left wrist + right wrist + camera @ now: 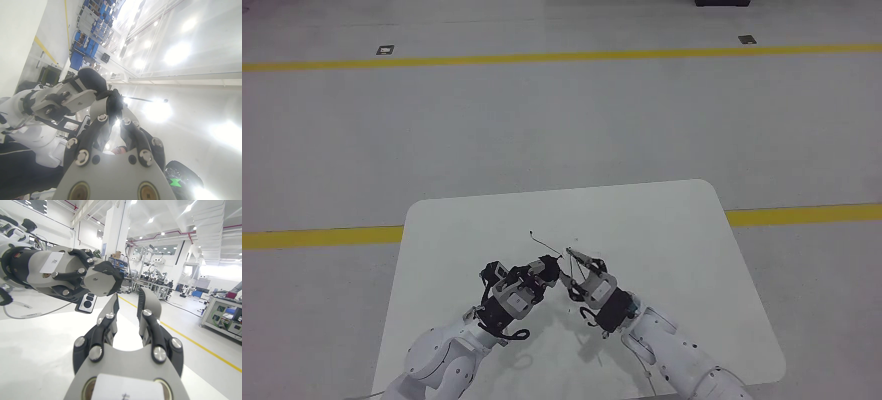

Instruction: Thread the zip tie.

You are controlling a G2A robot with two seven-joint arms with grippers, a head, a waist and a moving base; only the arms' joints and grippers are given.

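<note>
Closed tight, the left gripper (113, 99) has its two fingers pressed together at the tips, pinching one end of the black zip tie (143, 99). From that pinch the tie runs out into the air as a thin, straight strip. A small dark knob (166, 100) sits at its free end, seen against the ceiling lights in the left wrist view.

The right gripper (129, 295) is spread wide — its ribbed fingers (146, 302) stand apart with a bare gap between them. Its tips sit just beside the left gripper's black-padded tips. In the left wrist view one of its dark pads lies close against the pinch, but whether the two grippers actually touch cannot be told.

From above, both grippers meet almost tip to tip over the middle of the white table (662, 215). The left arm comes in from the near left corner's side and the right arm from the near right. The zip tie juts from the meeting point and slants toward the table's far left corner, ending well short of the far edge — it is held up off the surface, not lying on it.

Beyond the table's far edge the pale grey floor carries a yellow line (542, 58).
</note>
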